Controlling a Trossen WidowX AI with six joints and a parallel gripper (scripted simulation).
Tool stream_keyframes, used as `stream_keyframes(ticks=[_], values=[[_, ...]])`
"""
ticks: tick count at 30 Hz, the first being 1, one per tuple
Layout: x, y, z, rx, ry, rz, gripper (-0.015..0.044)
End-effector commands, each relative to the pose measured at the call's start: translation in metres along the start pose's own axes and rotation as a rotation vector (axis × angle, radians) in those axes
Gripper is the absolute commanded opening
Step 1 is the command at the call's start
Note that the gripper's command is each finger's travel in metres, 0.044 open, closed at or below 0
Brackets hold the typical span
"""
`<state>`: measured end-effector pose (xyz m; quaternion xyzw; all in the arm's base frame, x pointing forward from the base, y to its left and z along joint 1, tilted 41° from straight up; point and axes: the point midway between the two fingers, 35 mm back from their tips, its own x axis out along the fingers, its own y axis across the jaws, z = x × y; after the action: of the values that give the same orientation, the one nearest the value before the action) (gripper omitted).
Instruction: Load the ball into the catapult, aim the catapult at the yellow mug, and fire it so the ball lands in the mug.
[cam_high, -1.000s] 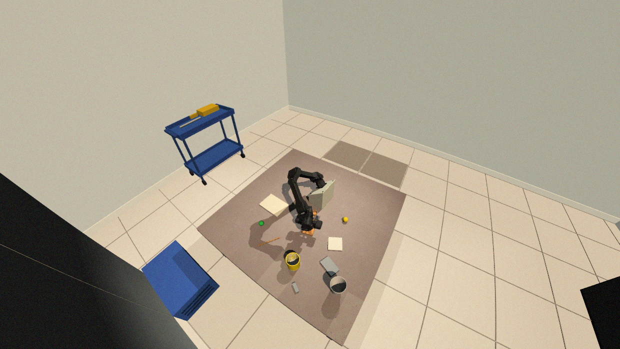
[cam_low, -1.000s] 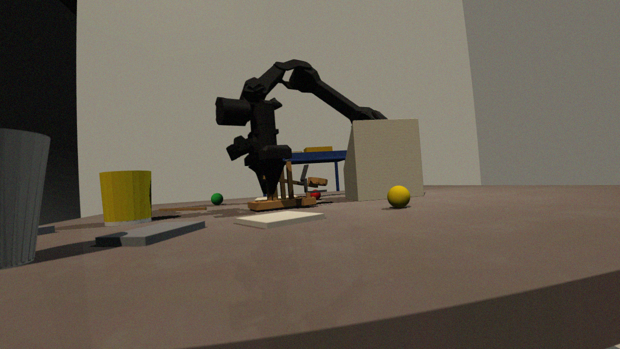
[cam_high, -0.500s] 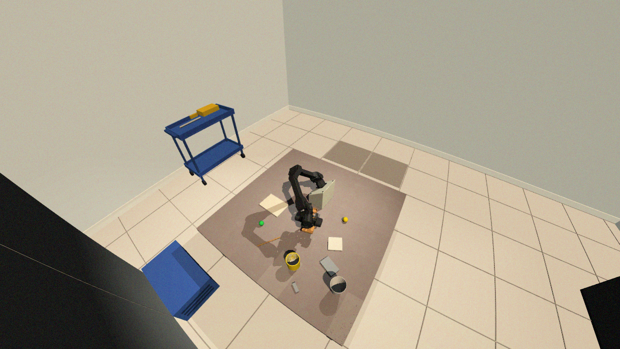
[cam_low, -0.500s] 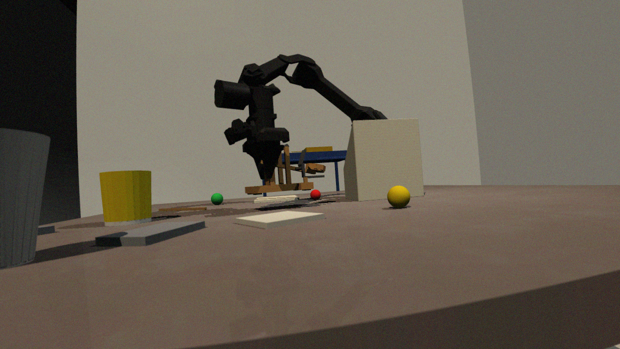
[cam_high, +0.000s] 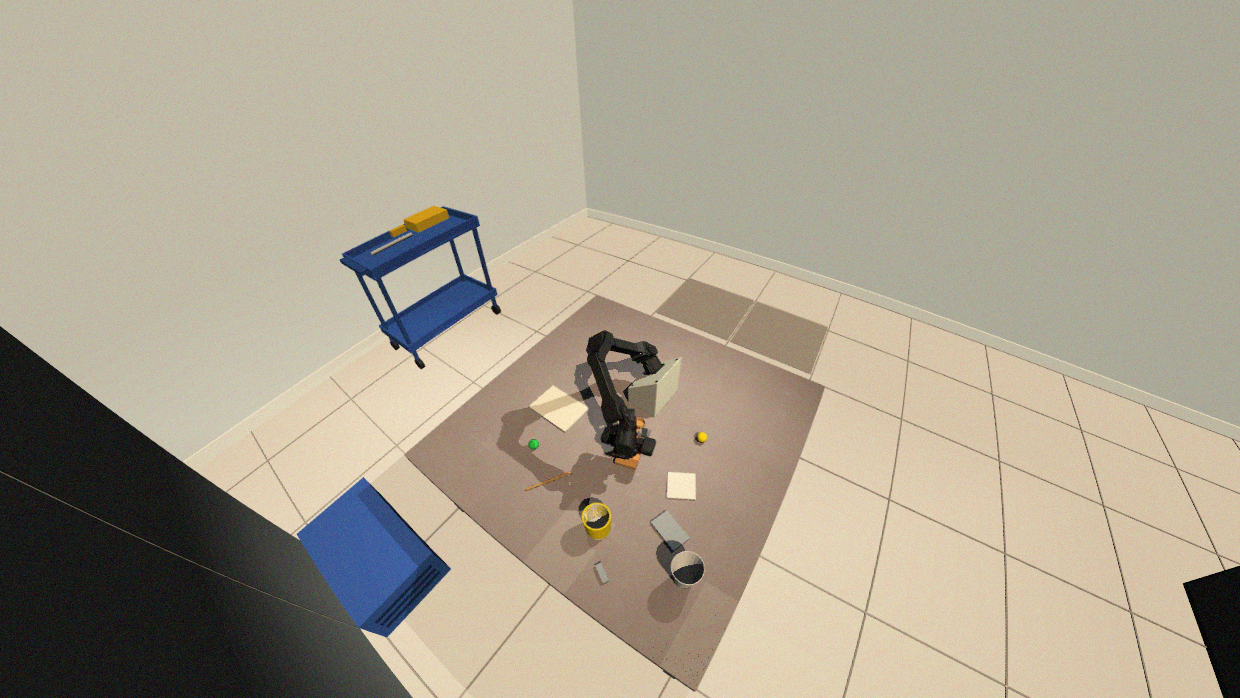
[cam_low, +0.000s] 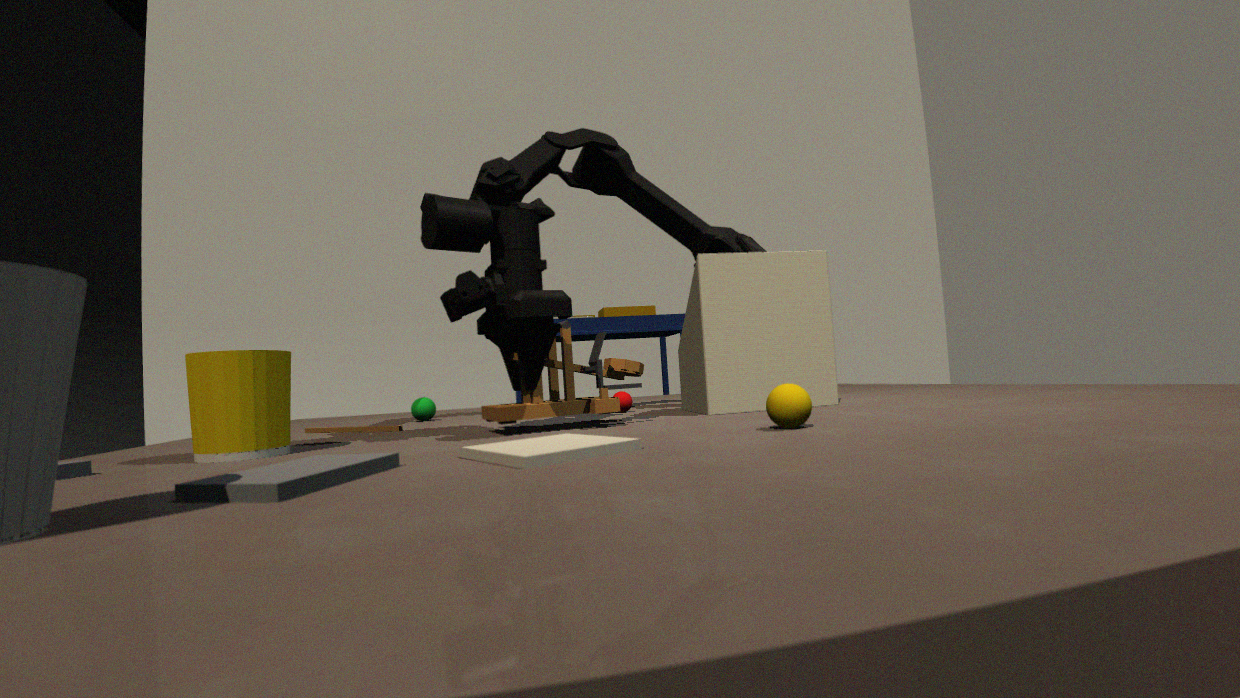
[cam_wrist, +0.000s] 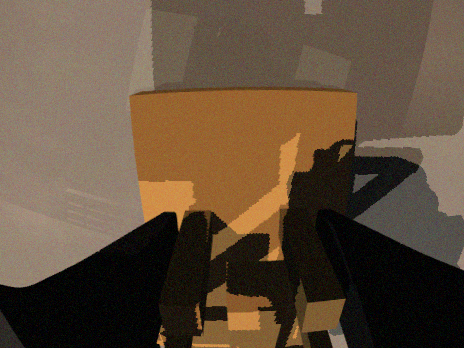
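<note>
Downward, the black parallel-jaw gripper (cam_high: 626, 442) (cam_low: 525, 390) (cam_wrist: 247, 224) pointed over the orange-brown wooden catapult (cam_high: 626, 462) (cam_low: 555, 409) (cam_wrist: 240, 125), its 2 fingers clamped on the frame's upright posts. In the exterior view, 3 balls lay outside the catapult: a glossy yellow ball (cam_high: 702, 437) (cam_low: 788, 405) at near right, a small green ball (cam_high: 533, 443) (cam_low: 423, 408) at far left and a small red ball (cam_low: 622, 401) beyond the frame's right end. The yellow cylindrical mug (cam_high: 598, 528) (cam_low: 240, 403) stood upright on the left, apart from the catapult.
</note>
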<state>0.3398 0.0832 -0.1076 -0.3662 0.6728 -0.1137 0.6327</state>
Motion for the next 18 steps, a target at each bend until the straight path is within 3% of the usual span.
stream_keyframes(ticks=[1, 13, 18], values=[[0.0031, -0.0002, 0.0008, -0.006, -0.007, -0.003, 0.0], [0.0114, -0.0002, -0.0005, -0.001, 0.0, -0.001, 0.0], [0.0114, -0.0002, -0.0005, -0.001, 0.0, -0.001, 0.0131]])
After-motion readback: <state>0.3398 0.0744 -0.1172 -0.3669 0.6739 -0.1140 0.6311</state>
